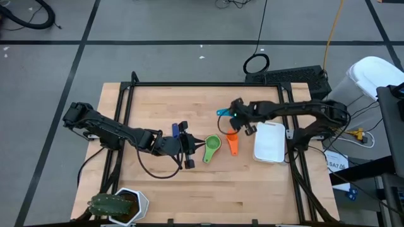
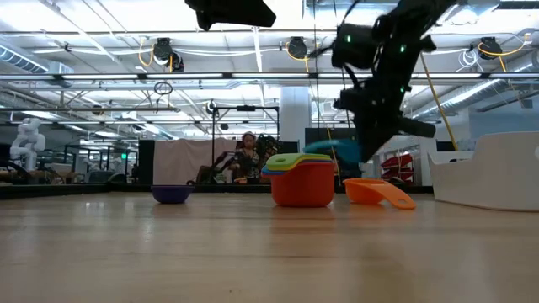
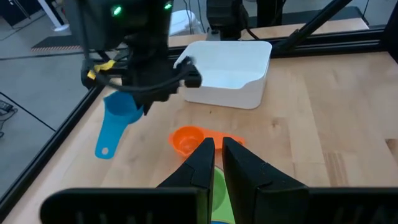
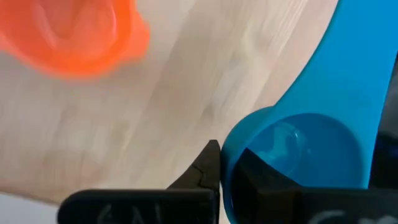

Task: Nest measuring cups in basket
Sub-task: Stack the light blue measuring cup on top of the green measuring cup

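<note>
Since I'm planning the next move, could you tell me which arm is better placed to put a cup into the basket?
Right: its gripper already holds the light blue cup beside the basket; the left gripper is farther off, by the green cup.

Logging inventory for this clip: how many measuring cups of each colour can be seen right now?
blue cup: 2
dark blue cup: 1
orange cup: 1
green cup: 1
yellow cup: 1
red cup: 1
Total: 7 told apart; the nested stack may hide another.

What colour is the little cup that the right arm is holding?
Light blue: the small plastic measuring cup gripped by the right end effector, clearest in the left wrist view.
</note>
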Motion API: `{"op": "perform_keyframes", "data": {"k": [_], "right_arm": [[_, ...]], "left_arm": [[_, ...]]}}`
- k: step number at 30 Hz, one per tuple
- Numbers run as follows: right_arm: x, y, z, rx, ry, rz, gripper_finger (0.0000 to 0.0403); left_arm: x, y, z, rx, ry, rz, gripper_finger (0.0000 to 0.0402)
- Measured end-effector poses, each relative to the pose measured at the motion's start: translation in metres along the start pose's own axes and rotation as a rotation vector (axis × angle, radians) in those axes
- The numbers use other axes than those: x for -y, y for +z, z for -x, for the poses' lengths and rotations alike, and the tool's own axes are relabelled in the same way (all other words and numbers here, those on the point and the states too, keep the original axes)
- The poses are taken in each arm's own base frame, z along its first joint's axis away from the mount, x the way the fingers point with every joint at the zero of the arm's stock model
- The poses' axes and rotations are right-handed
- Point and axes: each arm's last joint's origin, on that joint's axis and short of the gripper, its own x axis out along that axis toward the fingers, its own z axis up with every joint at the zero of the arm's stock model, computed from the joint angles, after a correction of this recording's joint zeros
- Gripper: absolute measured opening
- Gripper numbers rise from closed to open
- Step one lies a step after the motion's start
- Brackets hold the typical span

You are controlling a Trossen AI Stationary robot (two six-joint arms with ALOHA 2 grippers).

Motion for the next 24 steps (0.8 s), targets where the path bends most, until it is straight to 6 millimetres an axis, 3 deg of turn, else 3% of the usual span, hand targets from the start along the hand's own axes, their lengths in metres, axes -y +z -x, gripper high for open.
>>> {"op": "perform_keyframes", "data": {"k": [10,24], "right_arm": [[-0.012,0.052,0.054,0.120,-0.041,0.126,0.0000],[-0.065,0.098,0.101,0.319,-0.044,0.243,0.0000]], "left_arm": [[0.000,0.001,0.000,0.009,0.000,0.003,0.0037],[-0.003,0.006,-0.001,0.054,0.006,0.039,0.0037]]}}
